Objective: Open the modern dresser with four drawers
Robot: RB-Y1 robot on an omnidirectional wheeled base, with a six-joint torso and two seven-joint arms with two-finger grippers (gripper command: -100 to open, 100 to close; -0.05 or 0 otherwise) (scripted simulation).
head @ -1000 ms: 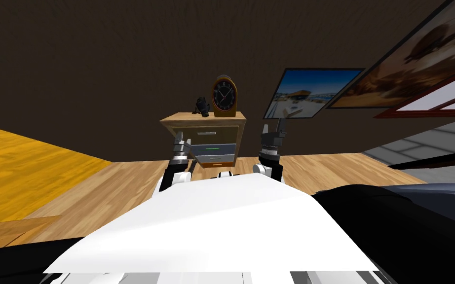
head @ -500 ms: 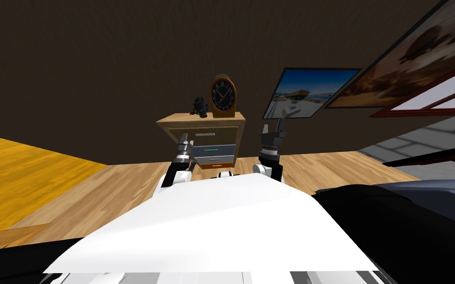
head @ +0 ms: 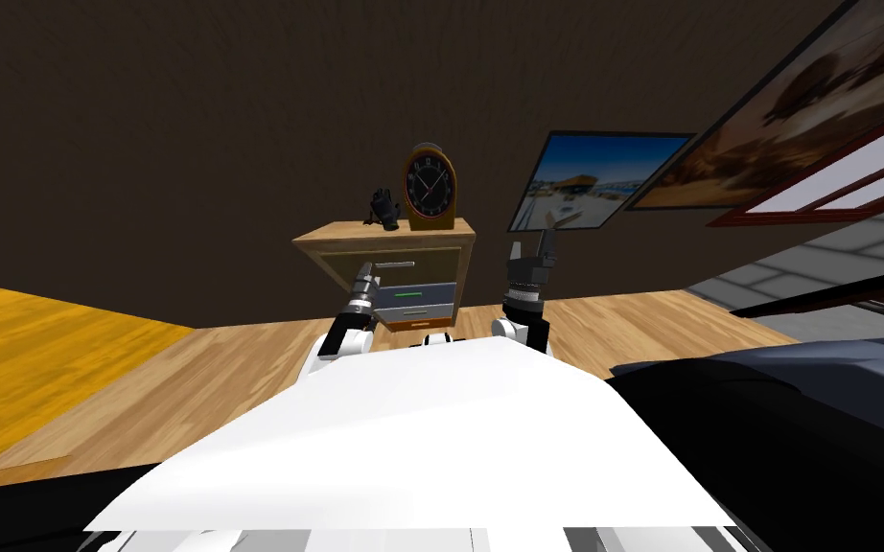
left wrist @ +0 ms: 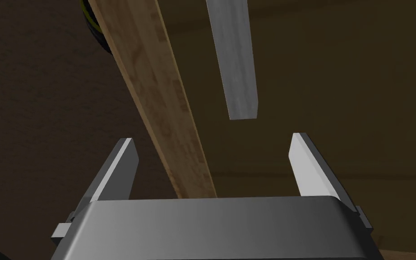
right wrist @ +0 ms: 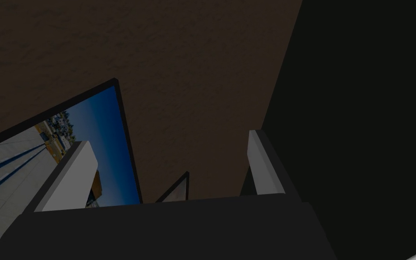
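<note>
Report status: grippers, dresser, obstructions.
Left gripper open, just short of top drawer's flat grey bar handle. Right gripper open, raised beside light wooden dresser. Brown arched clock on top, out of path.

Light-wood dresser, grey drawers, brown clock with black face.

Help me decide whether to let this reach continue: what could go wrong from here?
1. The open left end effector is lined up with the end of the handle, not its middle, so a grip there may slip off.
2. The light wood edge of the dresser lies between its fingers; pushing forward may strike it.
3. The clock stands on top, and a jerky pull could topple it.
</note>
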